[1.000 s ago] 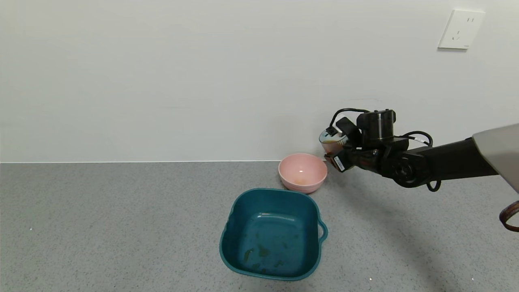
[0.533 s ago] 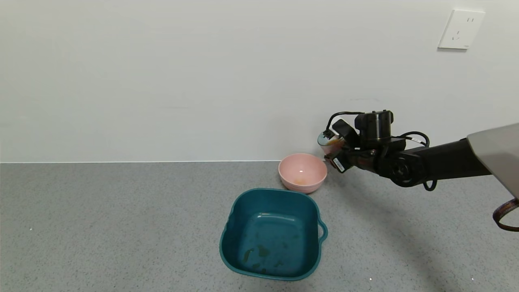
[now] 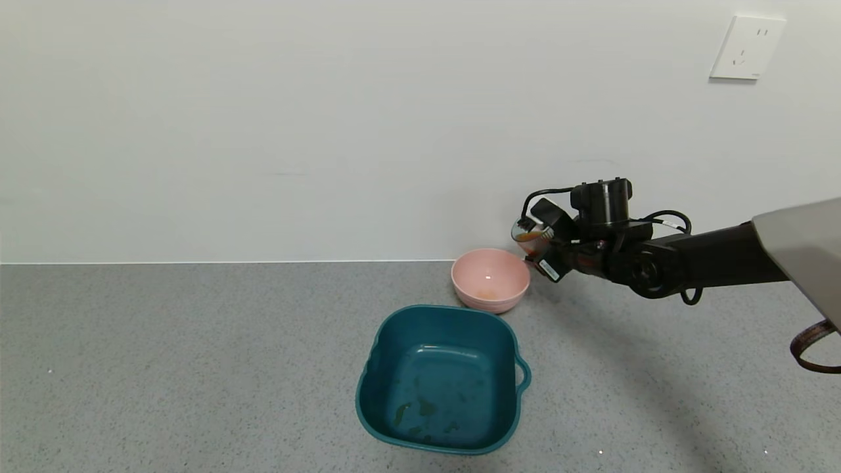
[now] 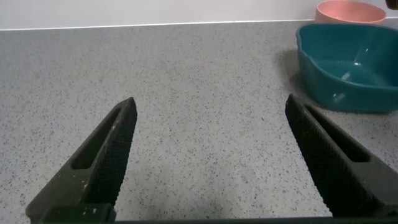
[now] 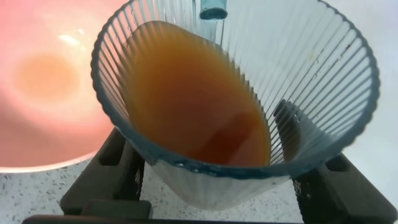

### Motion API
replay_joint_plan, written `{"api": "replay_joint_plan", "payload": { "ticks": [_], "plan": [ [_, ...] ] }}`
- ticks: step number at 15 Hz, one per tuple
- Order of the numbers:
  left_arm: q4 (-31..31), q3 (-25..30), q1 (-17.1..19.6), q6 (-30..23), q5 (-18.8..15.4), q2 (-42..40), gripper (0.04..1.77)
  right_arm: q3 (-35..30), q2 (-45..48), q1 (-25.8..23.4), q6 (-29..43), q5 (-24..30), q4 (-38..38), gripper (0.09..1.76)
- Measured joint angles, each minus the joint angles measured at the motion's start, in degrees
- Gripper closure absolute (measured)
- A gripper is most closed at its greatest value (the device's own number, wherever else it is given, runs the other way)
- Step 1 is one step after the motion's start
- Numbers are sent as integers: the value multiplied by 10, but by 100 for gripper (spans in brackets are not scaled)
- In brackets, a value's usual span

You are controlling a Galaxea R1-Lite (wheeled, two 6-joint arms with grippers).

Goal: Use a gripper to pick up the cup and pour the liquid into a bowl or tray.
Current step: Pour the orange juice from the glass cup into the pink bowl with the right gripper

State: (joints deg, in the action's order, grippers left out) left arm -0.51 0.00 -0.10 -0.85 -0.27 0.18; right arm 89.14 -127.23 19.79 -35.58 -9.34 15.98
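Note:
My right gripper (image 3: 537, 244) is shut on the translucent blue-green ribbed cup (image 3: 527, 234), held in the air just right of and above the pale-pink bowl (image 3: 490, 278). The cup is tilted toward the bowl. In the right wrist view the cup (image 5: 323, 93) fills the frame, reddish-brown liquid (image 5: 193, 99) reaches near its lower rim, and the black fingers (image 5: 109, 180) clamp its sides. The pink bowl (image 5: 43, 81) lies below the rim, with an orange stain on its bottom. My left gripper (image 4: 208, 158) is open and empty, well above the grey counter.
A square dark-teal tray (image 3: 441, 378) with a side handle stands in front of the pink bowl, with a few stains inside; it also shows in the left wrist view (image 4: 348, 68). The wall runs close behind the bowl. A socket (image 3: 747, 47) is on the wall.
My right gripper has stayed about where it was, and the cup has tilted more toward the bowl. The left arm has not moved.

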Motion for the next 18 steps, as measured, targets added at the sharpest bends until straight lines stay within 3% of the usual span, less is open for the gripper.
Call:
{"api": "replay_joint_plan", "payload": {
  "ticks": [11, 18],
  "plan": [
    [0, 0, 0, 0, 0, 0, 9, 92, -39, 3, -132, -1, -42, 51],
    [0, 0, 0, 0, 0, 0, 9, 136, -61, 10, -227, -42, -41, 51]
  ]
}}
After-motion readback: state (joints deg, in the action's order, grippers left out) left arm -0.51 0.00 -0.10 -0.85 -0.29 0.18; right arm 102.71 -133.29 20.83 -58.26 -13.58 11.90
